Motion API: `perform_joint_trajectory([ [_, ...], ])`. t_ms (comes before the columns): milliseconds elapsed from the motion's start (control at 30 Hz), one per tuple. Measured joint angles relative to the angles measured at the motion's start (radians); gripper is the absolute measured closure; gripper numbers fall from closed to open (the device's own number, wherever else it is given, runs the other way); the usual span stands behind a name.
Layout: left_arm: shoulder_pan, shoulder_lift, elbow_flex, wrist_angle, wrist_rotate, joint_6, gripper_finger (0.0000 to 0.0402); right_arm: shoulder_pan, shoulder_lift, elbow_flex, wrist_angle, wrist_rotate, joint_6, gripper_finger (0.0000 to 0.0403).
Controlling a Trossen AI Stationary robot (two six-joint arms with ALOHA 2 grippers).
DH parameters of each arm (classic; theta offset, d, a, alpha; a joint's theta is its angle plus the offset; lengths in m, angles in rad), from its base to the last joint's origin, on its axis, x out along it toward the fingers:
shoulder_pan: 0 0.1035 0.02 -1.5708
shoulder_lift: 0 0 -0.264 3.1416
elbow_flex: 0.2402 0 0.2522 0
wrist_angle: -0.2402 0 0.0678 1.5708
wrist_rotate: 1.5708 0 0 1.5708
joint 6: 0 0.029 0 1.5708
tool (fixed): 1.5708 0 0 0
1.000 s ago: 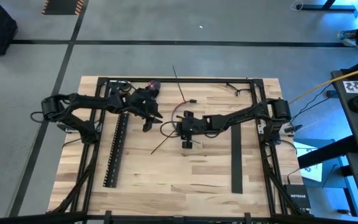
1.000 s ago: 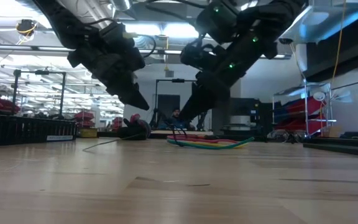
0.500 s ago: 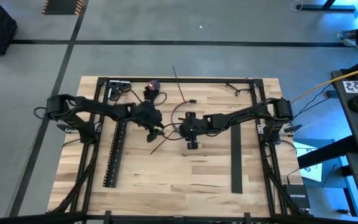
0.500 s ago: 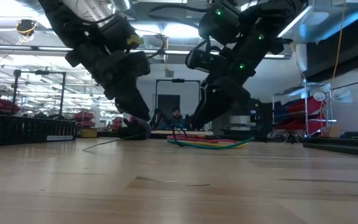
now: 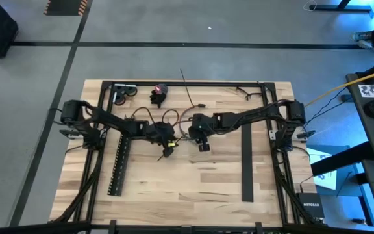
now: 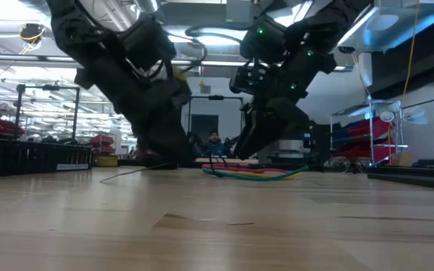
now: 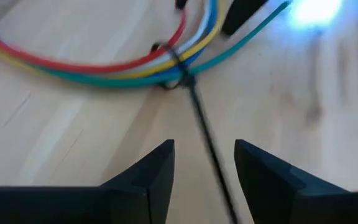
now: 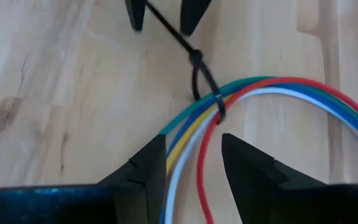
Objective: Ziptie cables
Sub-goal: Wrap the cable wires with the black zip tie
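Note:
The cables (image 8: pixel 272 87), thin red, white, yellow, green and blue wires, lie in a loop on the wooden table (image 5: pixel 193 188) near its middle. A black zip tie (image 8: pixel 207 87) is looped round them, and its tail (image 7: pixel 210 149) lies on the wood. My left gripper (image 7: pixel 204 168) is open and low over the table, one finger on each side of the tail without touching it. My right gripper (image 8: pixel 193 158) is open over the bundle, slanting down, with the yellow, white and red wires running between its fingers. In the low view both grippers (image 6: pixel 164 150) (image 6: pixel 247 147) reach down beside the cables (image 6: pixel 258 173). My right gripper stands with a finger on each side of the wires (image 8: pixel 188 155), close to the zip tie's loop. A gap shows beside the wires, and I cannot tell whether the fingers touch them. The wires lie flat on the table.
A long black slotted bar (image 5: pixel 119 162) lies at the left, and a black strip (image 5: pixel 247 162) at the right. Spare zip ties (image 5: pixel 188 88) and small tools (image 5: pixel 158 92) are near the far edge. The near half of the table is bare wood.
My left gripper has moved a little toward the near edge, sunk to just above the wood and rolled about its own line; it now straddles the zip tie's tail. My right gripper has shifted slightly sideways and turned a little. The cables have stayed put.

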Motion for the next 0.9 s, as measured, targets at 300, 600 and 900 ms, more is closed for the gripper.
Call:
perform_joint_trajectory([
  [300, 0.004, 0.044, 0.0, -0.003, -0.052, 0.027, 0.0377, -0.007, 0.0, 0.0, 0.066, -0.131, -0.016, 0.0254],
  [600, 0.004, -0.072, 0.005, -0.06, -0.046, 0.03, 0.0401, -0.009, 0.0, 0.0, 0.246, -0.046, -0.04, 0.0254],
  [900, 0.004, -0.106, 0.036, -0.106, -0.03, 0.064, 0.0401, -0.008, 0.05, 0.0, 0.306, -0.078, -0.041, 0.0268],
])
